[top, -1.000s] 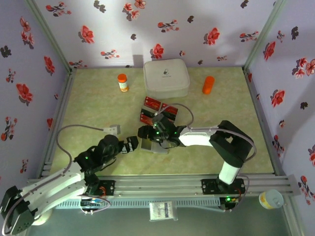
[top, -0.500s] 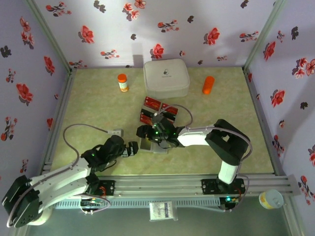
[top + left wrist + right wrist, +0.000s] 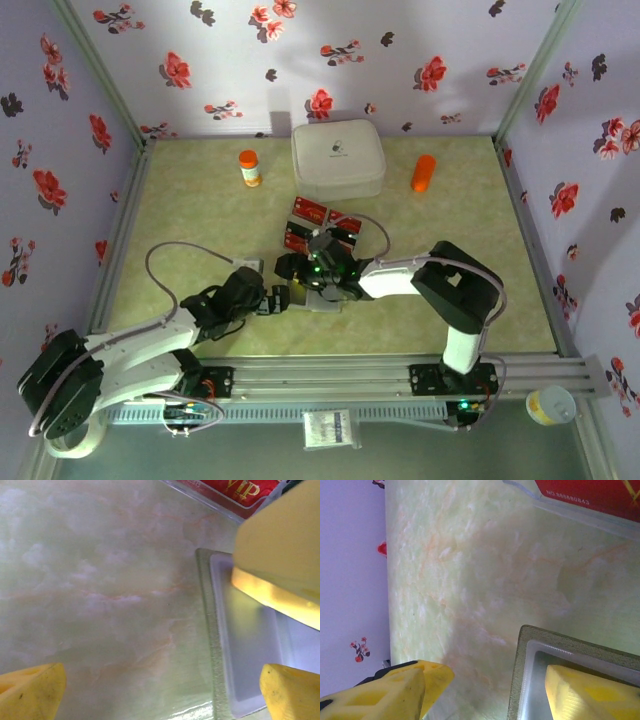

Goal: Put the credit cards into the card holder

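Note:
The card holder (image 3: pixel 318 297) lies open on the table, olive rim (image 3: pixel 520 670) and pale grey inside (image 3: pixel 245 650). Red credit cards (image 3: pixel 318 224) lie in a cluster just behind it; one red card with gold letters (image 3: pixel 240 490) and another with a number (image 3: pixel 590 495) show at the wrist views' top edges. My right gripper (image 3: pixel 293 268) (image 3: pixel 490 690) is open at the holder's left edge, with one yellow finger (image 3: pixel 590 695) over its inside. My left gripper (image 3: pixel 276 298) (image 3: pixel 160 695) is open at the holder's left side, nothing between its fingers.
A large white rounded case (image 3: pixel 338 158) stands at the back middle, with an orange-capped bottle (image 3: pixel 249 167) to its left and an orange capsule-shaped thing (image 3: pixel 424 172) to its right. Flowered walls enclose the table. The right arm's finger (image 3: pixel 280 545) hangs over the holder.
My left arm has lowered its gripper beside the holder's left edge. The right gripper has shifted slightly left.

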